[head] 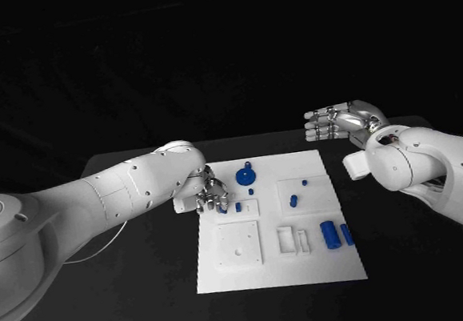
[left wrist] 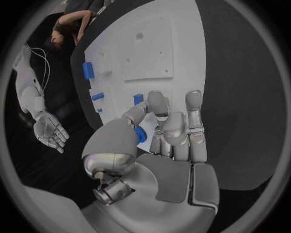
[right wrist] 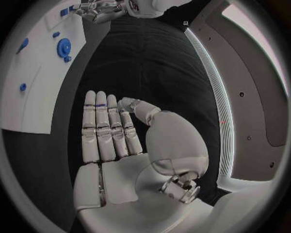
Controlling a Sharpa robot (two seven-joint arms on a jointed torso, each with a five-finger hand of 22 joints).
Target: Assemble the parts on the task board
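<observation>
The white task board (head: 273, 272) lies in the middle of the black table. My left hand (head: 204, 193) hovers over its far left edge. In the left wrist view a small blue part (left wrist: 140, 135) sits pinched between the thumb and a finger of that hand (left wrist: 164, 131). Another blue part (left wrist: 138, 99) lies on the board (left wrist: 182, 58) just beyond the fingertips. A round blue disc (head: 246, 177), small blue pegs (head: 293, 199) and two blue cylinders (head: 331, 234) rest on the board. My right hand (head: 342, 121) is raised past the far right corner, flat and holding nothing (right wrist: 115, 136).
White raised blocks (head: 240, 245) and slotted holders (head: 286, 239) stand on the board's near half. Black table (head: 144, 286) surrounds the board on every side. The right wrist view shows the board's edge (right wrist: 36, 97) with the blue disc (right wrist: 63, 47).
</observation>
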